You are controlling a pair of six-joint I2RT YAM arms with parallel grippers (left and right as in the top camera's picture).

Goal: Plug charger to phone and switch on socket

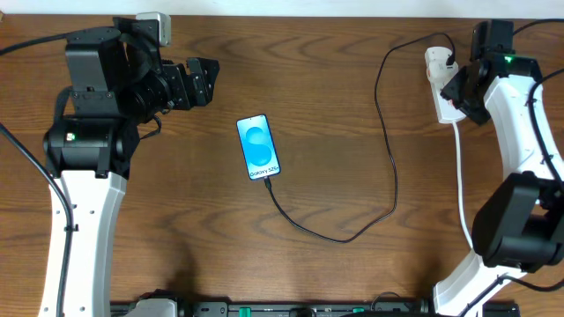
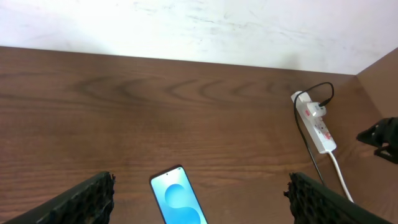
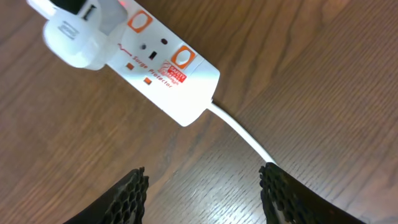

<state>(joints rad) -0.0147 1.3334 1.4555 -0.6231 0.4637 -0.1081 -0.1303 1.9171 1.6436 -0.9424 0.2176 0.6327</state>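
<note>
Right gripper (image 3: 205, 199), spread and empty, hovers over the socket (image 3: 165, 68): probably light, rigid, apt to slide on the desk (image 3: 323, 93); press straight down.

You have phone (image 1: 258, 147) in middle of desk (image 1: 335, 106), flat, screen up, lit blue-cyan, slightly skewed. Charger (image 1: 393, 180): thin black cable, tip at phone's near short edge, looping toward near edge, then right and up to socket (image 1: 435, 70). Socket: white strip, red markings, far right corner, thick white cord (image 1: 460, 176) trailing toward near edge.
</note>
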